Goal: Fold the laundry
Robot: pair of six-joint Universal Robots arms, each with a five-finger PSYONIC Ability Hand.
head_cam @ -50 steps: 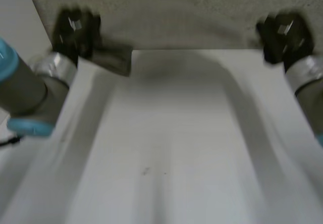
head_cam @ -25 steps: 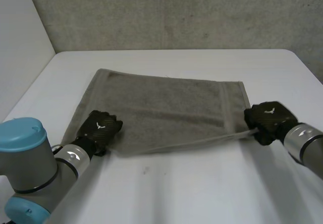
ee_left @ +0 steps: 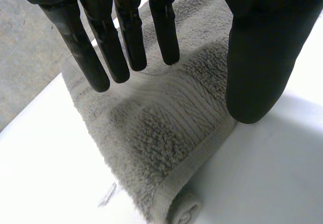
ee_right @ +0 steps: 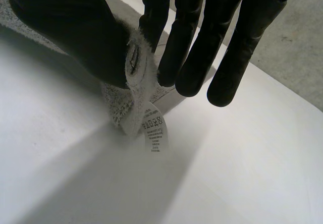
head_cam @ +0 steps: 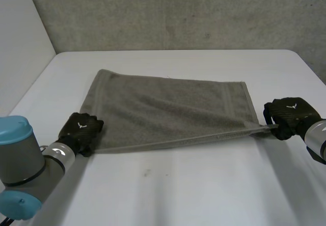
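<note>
A grey-brown towel (head_cam: 168, 109) lies spread out on the white table (head_cam: 204, 190). It is mostly flat, with a few soft bumps in the middle. A slightly paler stripe runs across the towel near its right end. Behind the towel, past the far edge of the table, is a rough grey wall (head_cam: 178, 12).

The 2 hands are at the 2 near corners of the towel, 1 at each.

The left hand (head_cam: 80, 129) is at the towel's near left corner. Its fingers (ee_left: 126, 32) are straight and a little spread, and they reach out over the corner. Its thumb (ee_left: 262, 57) stands well apart from them, by the towel's near edge. The hand is wide open and has hold of nothing. I cannot tell if the fingers touch the towel. Just past the fingertips, the tip of the corner is curled over into a small roll (ee_left: 181, 211).

The right hand (head_cam: 290, 115) is at the towel's near right corner. It pinches the corner between its thumb (ee_right: 75, 32) and the finger next to it, and the corner is bunched up in that grip. The other fingers (ee_right: 222, 37) point down beside the corner and are nearly straight. A small white label (ee_right: 154, 128) with tiny print hangs from the towel corner, just below the thumb.

The near edge of the towel runs in an almost straight line from the left hand to the right hand.
</note>
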